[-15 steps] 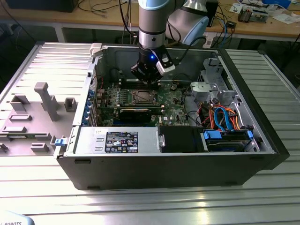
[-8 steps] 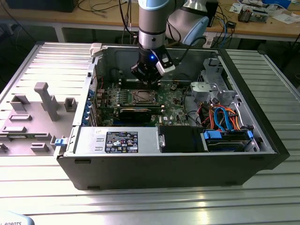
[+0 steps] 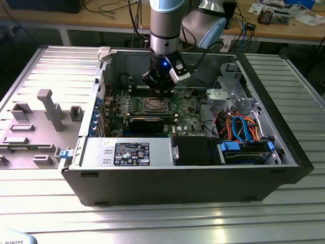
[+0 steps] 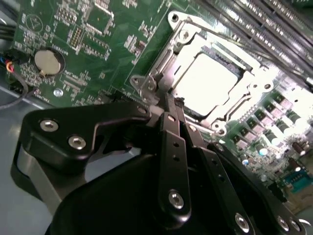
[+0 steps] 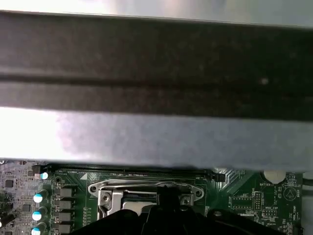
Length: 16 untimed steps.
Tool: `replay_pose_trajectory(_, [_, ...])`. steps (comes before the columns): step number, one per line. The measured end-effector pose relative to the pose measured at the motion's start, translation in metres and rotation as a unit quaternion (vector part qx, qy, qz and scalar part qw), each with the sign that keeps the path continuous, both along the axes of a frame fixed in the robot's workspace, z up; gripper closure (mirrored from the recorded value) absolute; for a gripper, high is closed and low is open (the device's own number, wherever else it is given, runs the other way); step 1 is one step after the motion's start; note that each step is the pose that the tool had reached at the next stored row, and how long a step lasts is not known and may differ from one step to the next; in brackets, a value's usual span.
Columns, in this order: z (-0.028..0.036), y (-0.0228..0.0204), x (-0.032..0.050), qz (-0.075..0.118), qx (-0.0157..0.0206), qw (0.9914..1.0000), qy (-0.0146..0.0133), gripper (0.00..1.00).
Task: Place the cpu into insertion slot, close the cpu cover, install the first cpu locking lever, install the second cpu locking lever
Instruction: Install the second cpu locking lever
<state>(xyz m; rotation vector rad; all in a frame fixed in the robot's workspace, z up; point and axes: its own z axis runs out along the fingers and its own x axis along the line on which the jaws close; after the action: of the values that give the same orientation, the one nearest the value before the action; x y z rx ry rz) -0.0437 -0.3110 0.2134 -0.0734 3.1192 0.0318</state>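
Note:
My gripper (image 3: 161,93) hangs inside the open computer case, just above the insertion slot (image 3: 154,105) on the green board. In the second wrist view the black fingers (image 4: 172,128) are pressed together, and the gripper (image 4: 164,97) ends at a small silver tab on the socket's corner. The cpu (image 4: 208,81) lies flat in the socket, its metal top glaring bright. The cpu cover (image 4: 171,61) lies down around it as a silver frame. A thin wire lever (image 4: 222,40) runs along one side of the socket. The first wrist view shows the socket (image 5: 146,195) with the gripper's dark body (image 5: 166,215) over it.
Long memory slots (image 4: 266,24) run beside the socket, and a coin battery (image 4: 48,62) sits on the board. The black graphics card (image 3: 147,122) lies in front of the socket. Cables (image 3: 244,127) and drive bays fill the exterior view's right; case walls (image 3: 117,66) close in.

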Motion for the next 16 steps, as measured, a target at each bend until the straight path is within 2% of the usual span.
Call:
replay_pose_trajectory(1, [0.0059, 0.0000, 0.0001, 0.000, -0.0004, 1.00000, 0.0000, 0.89])
replay_pose_trajectory(4, [0.0156, -0.0001, 0.0001, 0.000, -0.0017, 1.00000, 0.0000, 0.89])
replay_pose_trajectory(6, [0.0160, -0.0002, 0.0001, 0.000, -0.0021, 1.00000, -0.0001, 0.89])
replay_pose_trajectory(10, [0.0160, -0.0055, 0.0000, 0.000, -0.0022, 1.00000, -0.0001, 0.89])
replay_pose_trajectory(16, [0.0161, -0.0056, 0.0001, 0.000, -0.0023, 1.00000, 0.0000, 0.89])
